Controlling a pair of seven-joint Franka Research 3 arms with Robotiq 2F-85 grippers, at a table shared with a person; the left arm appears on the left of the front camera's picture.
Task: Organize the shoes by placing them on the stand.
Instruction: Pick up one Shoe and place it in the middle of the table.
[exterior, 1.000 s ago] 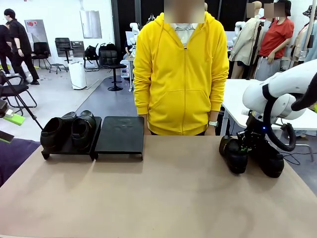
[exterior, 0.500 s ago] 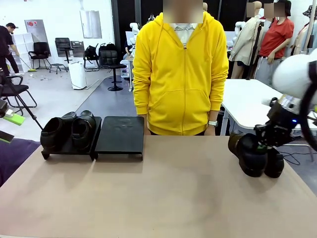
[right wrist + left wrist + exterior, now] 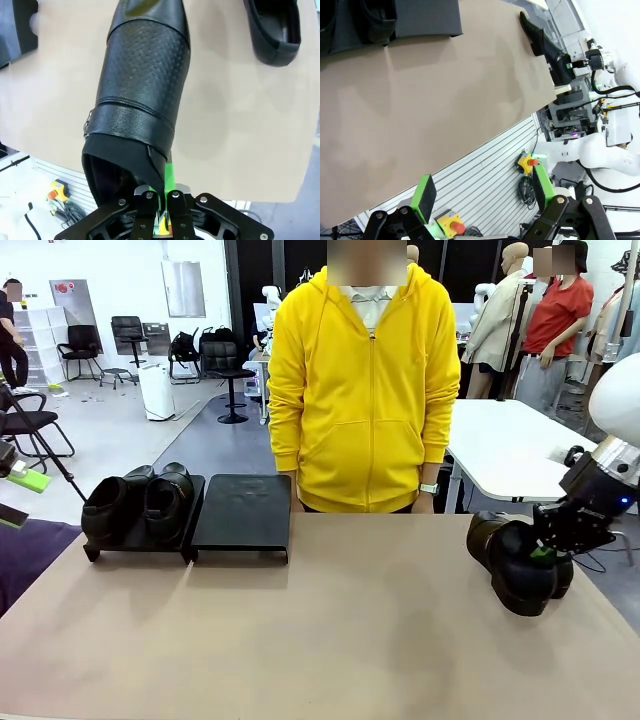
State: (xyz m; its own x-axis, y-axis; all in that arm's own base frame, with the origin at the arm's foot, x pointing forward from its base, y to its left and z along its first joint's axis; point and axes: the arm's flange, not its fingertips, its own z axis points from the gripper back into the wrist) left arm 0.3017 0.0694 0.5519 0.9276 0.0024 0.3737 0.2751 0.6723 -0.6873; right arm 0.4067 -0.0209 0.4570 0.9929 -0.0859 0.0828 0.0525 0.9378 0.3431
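Shoe (image 3: 145, 90) hangs beyond r. gripper (image 3: 161, 186), fingers pinched shut on its collar; we shd carry it slow & level to stand (image 3: 242, 508); l. gripper (image 3: 484, 190) wide open, empty.

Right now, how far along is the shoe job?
Done: two shoes sit on the stand's left panel. In hand: the right pincer is shut on a third shoe's collar. Left: that one and the fourth shoe on the table, both for the right panel.
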